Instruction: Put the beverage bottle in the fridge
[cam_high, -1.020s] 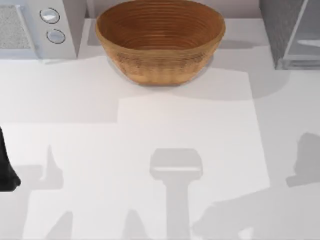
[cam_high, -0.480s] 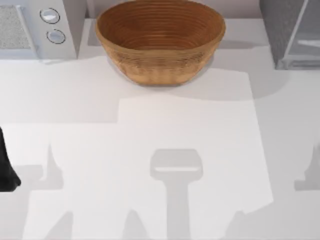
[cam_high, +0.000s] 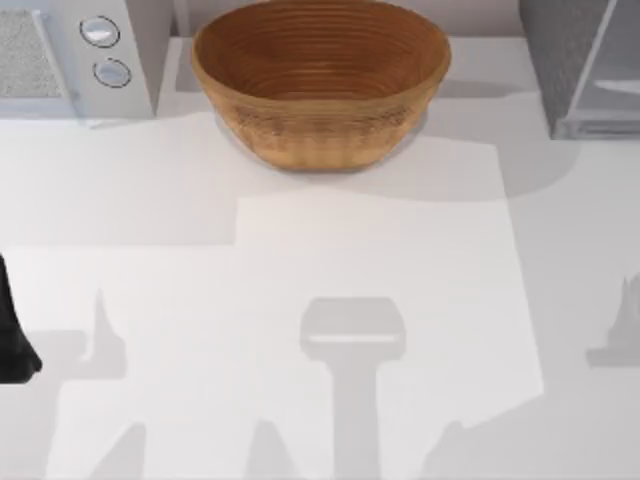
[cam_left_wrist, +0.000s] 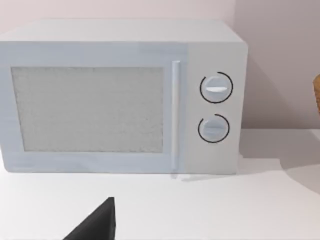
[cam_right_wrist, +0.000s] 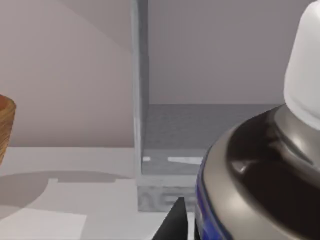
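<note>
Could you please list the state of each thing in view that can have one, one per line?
beverage bottle: capped with a white cap, close to the right wrist camera, facing the fridge.
fridge: open, its speckled floor bare.
microwave: door shut, both knobs level.
woven bowl: upright at the table's far middle, nothing inside.
left gripper: parked at the table's left edge.
</note>
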